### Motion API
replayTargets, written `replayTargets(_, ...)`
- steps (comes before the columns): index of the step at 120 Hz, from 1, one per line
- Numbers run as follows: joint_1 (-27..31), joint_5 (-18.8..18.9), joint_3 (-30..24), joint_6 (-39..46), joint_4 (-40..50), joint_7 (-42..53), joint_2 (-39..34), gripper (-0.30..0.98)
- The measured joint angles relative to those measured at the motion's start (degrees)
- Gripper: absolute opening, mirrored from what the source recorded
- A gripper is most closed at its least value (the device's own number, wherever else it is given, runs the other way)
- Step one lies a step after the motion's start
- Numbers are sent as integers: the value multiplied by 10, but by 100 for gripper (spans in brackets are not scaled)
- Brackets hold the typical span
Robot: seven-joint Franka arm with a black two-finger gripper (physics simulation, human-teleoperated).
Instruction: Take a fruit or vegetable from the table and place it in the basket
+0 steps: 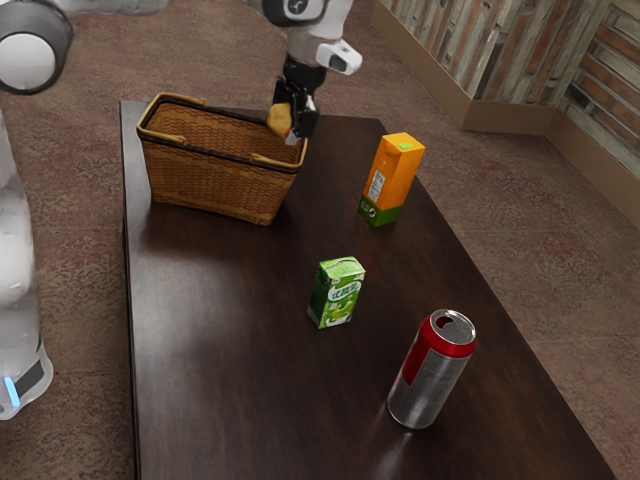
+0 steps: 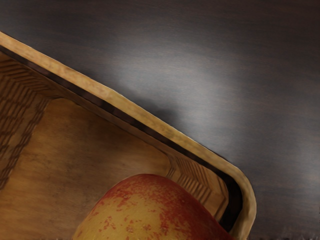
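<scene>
Near one short edge of the surface (image 1: 220, 300), my fingers (image 1: 298, 120) grip the fruit (image 2: 150, 212) by the basket (image 1: 215, 185) rim; centre it inside before lowering.

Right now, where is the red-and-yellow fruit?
In the exterior view, the fruit is in my jaws, over the end of the wicker basket nearer the orange carton.

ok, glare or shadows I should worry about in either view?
Wrist view: broad pale glare on the bare table, soft shadow along the basket's rim, no hot spot on the fruit. Exterior view: bright streaks on the can's metal side, faint sheen on the table near its base.
</scene>
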State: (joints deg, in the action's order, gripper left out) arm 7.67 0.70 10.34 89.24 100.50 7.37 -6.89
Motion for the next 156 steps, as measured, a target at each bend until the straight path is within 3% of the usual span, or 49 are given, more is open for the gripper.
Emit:
replayTargets(96, 79, 23, 13, -17, 59, 7, -76, 19)
replayTargets(122, 84, 21, 12, -21, 59, 8, -78, 55)
replayTargets(141, 82, 18, 12, -9, 55, 9, -66, 64)
replayTargets(156, 69, -13, 7, 21, 27, 13, 35, 67)
